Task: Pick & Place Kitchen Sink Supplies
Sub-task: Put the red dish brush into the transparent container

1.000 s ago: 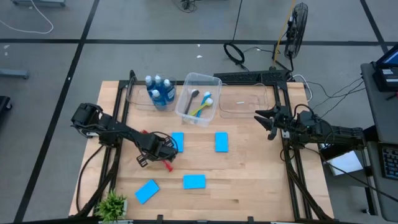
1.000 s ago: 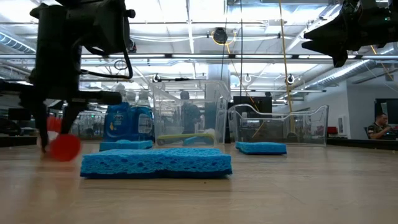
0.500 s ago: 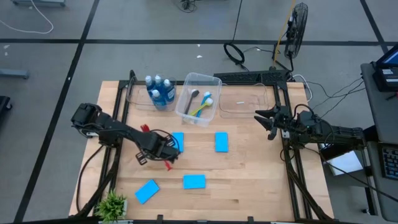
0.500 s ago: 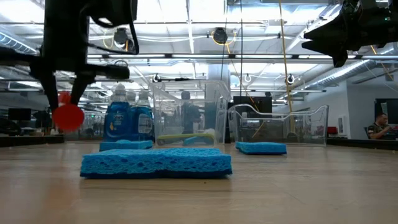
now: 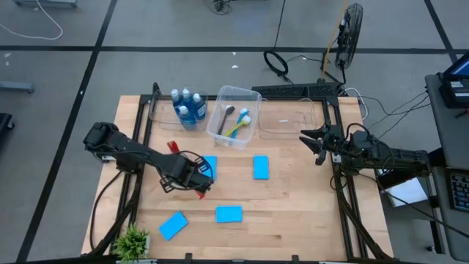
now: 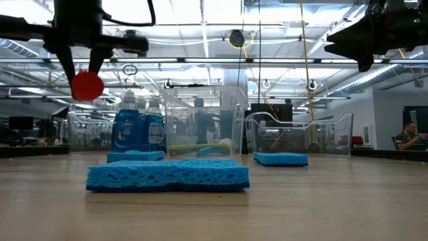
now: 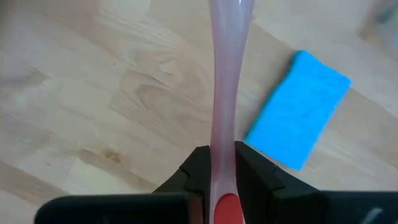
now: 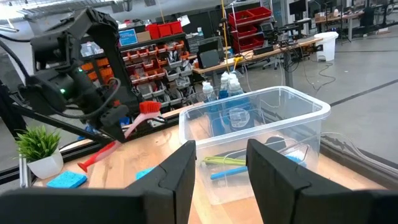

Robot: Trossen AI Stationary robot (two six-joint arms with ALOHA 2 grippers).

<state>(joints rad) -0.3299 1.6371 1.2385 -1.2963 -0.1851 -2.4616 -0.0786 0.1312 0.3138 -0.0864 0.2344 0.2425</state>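
My left gripper (image 5: pixel 188 176) hangs over the table's left half, shut on a red long-handled brush (image 5: pixel 174 147). In the low view the brush's round red end (image 6: pixel 87 86) floats well above the wood. My right gripper (image 5: pixel 319 144) waits open at the right edge. Blue soap bottles (image 5: pixel 189 107) stand in the left clear bin. Yellow-green and blue brushes (image 5: pixel 239 125) lie in the middle bin. Several blue sponges lie flat on the wood: two near the centre (image 5: pixel 208 166) (image 5: pixel 261 167), two toward the near edge (image 5: pixel 229 214) (image 5: pixel 173 225). My left gripper pinches the red brush's handle (image 7: pixel 222 168) between its two fingers, about halfway along, coming from above. The brush is lifted clear of the table and sits tilted, its red head (image 8: pixel 149 107) higher than the handle's free end (image 8: pixel 84 165).
Three clear bins stand in a row at the far edge: left (image 5: pixel 163 116), middle (image 5: pixel 250 97), right (image 5: pixel 293 126). A small green plant (image 5: pixel 132 240) sits at the near left corner. Bare wood lies between the sponges and toward the near right.
My left gripper has risen with the red brush, which has gone from just above the table to well clear of it; in the low view its red end climbed from sponge height to above the bottle tops. The right arm kept still.
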